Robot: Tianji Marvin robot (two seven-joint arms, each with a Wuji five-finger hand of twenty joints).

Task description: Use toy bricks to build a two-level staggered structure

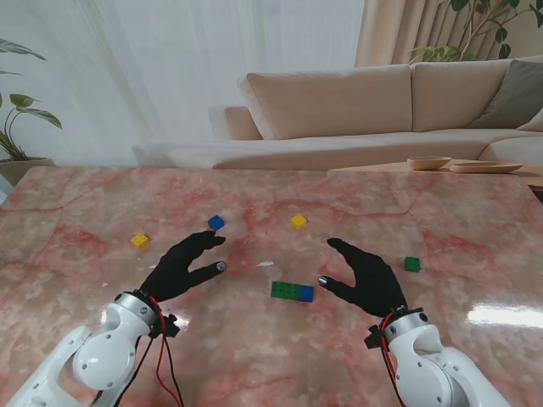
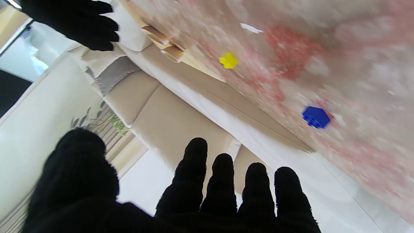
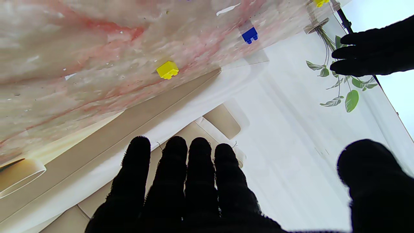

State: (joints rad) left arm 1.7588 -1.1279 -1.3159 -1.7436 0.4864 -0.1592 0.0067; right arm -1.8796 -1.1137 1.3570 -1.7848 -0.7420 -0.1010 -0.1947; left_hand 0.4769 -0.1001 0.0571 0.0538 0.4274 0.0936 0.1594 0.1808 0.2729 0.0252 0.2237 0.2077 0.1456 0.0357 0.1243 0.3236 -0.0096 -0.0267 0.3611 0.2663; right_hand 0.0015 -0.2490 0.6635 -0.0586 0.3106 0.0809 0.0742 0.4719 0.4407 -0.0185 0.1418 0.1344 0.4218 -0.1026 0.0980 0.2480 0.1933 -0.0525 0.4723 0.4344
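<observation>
Green-and-blue brick row [image 1: 293, 292] lies at lower centre of the frame on the tabletop [image 1: 76, 212], between left hand [image 1: 182, 264] and right hand [image 1: 366, 276]. Both hands' fingers spread, grasping nothing. Loose single bricks scattered around.

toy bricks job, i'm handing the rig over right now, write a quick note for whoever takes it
Left hand: open, holding nothing, above the table.
Right hand: open, holding nothing.
Between the hands: green brick with a blue brick against its right end, flat on the table.
Loose bricks: blue single just beyond the left fingers, yellow one far left, second yellow farther from me near centre, small green one right of the right hand.
Done: at most a start on the bottom row.
Left: the upper, offset level; nothing is stacked yet.
</observation>
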